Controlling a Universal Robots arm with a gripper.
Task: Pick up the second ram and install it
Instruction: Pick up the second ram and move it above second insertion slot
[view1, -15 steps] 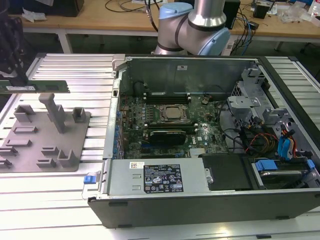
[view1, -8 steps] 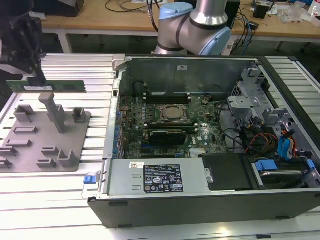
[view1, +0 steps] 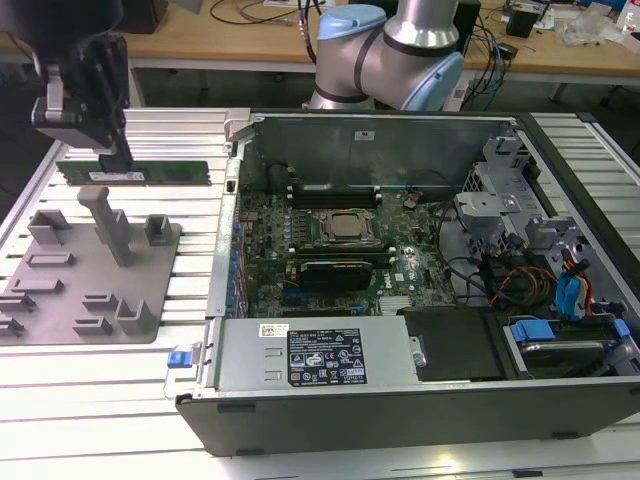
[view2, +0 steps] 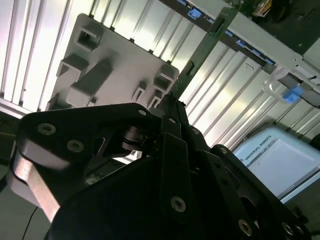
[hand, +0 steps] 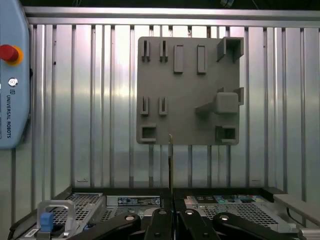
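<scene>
**Ana:** Where's the ram?

**Me:** In my hand (view1: 119, 160). The fingers are pinched on the ram (view1: 150, 173) a little off its middle, gripping its two flat faces. It hangs on edge with its long side level. I'd say that hold suits a stick that has to go edge-first into a slot.

**Ana:** Is it clear of the holder?

**Me:** I judge so. In the exterior view it sits above the grey holder (view1: 150, 260), apart from the posts. In the first wrist view I see the ram (hand: 170, 160) edge-on, a thin line running from the hand (hand: 172, 216) out to the holder's rim. The upright slots and posts on that holder look made to keep parts standing, where fingers can close on them.

**Ana:** And the case?

**Me:** The case (view1: 400, 420) lies open on the bench (view1: 90, 400), just beside the holder toward the exterior view's right. Its side is off, so the board (view1: 300, 255) faces up. The ram is well apart from that board, so it isn't installed yet.
</scene>
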